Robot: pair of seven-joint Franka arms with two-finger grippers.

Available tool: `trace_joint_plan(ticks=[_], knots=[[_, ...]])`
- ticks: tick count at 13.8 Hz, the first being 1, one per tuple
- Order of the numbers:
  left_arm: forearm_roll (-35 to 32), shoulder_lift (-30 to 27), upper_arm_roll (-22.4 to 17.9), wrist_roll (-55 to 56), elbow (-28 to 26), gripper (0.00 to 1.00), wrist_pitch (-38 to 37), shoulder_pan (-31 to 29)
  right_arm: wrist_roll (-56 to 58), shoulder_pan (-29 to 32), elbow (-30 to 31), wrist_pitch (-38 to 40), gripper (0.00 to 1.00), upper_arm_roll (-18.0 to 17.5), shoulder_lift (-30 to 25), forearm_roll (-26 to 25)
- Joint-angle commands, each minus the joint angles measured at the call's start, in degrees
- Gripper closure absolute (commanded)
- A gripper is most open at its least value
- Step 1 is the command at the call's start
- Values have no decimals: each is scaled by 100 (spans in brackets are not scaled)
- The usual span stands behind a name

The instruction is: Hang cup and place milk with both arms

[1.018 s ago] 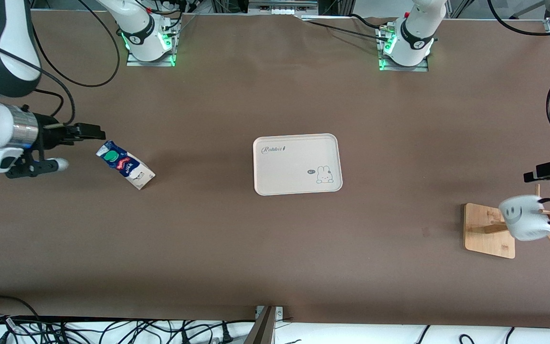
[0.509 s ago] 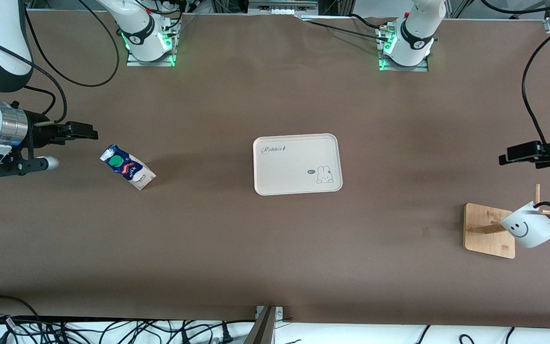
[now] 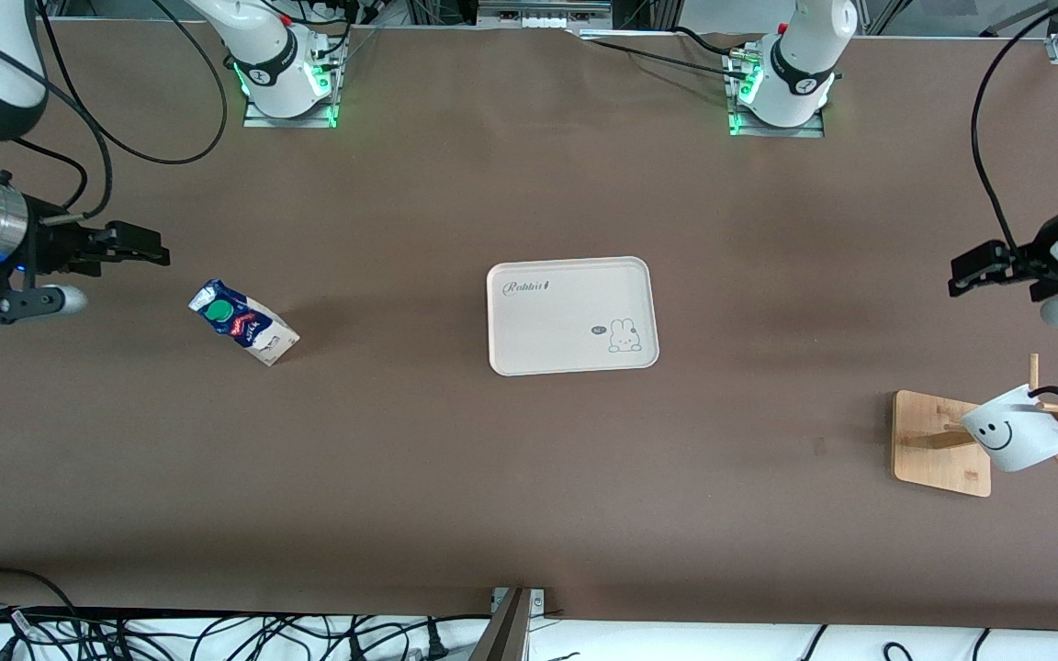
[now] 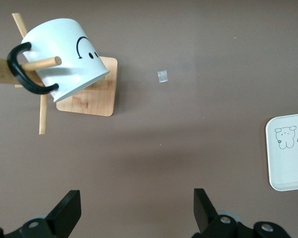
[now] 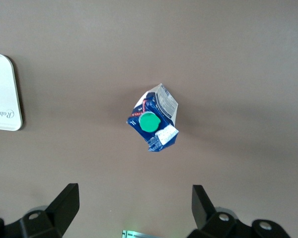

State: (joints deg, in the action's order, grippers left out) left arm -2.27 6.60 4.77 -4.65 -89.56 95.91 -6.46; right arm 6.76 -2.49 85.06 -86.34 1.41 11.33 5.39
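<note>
Basically cup side looks done: cup [image 3: 1014, 439] hangs by its handle on a peg of the wooden rack [image 3: 940, 442], lower right of front frame. Left gripper [image 3: 970, 272] wide open, empty, upper right, well clear above it.

Milk placed too. Carton [image 3: 241, 322] stands on bare table, mid-left, not on tray [image 3: 571, 315] at center. Right gripper [image 3: 148, 248] wide open, empty, just up-left of carton. Should keep backing away, leaving carton where it stands.
</note>
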Motion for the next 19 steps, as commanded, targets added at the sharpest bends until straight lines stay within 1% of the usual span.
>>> trace_joint_plan(ticks=[1,2,3,5,8,13,15,16,19], knots=[[140,-1009,-591,-203,-1236,0,681,522,-70,64,20,-23,0,-62,-262,-135],[114,-1168,-609,-221,-1439,0,770,566,-114,55,-7,-6,0,-53,-298,-152],[96,-1204,-609,-212,-1485,0,727,567,-332,46,-146,90,0,-45,-307,-170],[131,-1153,-557,-107,-1354,0,482,558,-474,38,-454,537,0,-45,-298,-231],[140,-1134,-530,-107,-1283,0,446,558,-483,38,-517,767,0,17,-307,-301],[140,-1134,-539,-203,-1266,0,376,532,-466,20,-525,733,0,35,-298,-380],[140,-1134,-539,-203,-1265,0,358,540,-448,-146,-517,645,0,-35,-298,-721],[140,-1134,-539,-212,-1265,0,358,540,-483,-243,-525,610,0,-27,-298,-793],[140,-1134,-539,-203,-1257,0,358,540,-422,-104,-525,530,0,-44,-316,-768]])
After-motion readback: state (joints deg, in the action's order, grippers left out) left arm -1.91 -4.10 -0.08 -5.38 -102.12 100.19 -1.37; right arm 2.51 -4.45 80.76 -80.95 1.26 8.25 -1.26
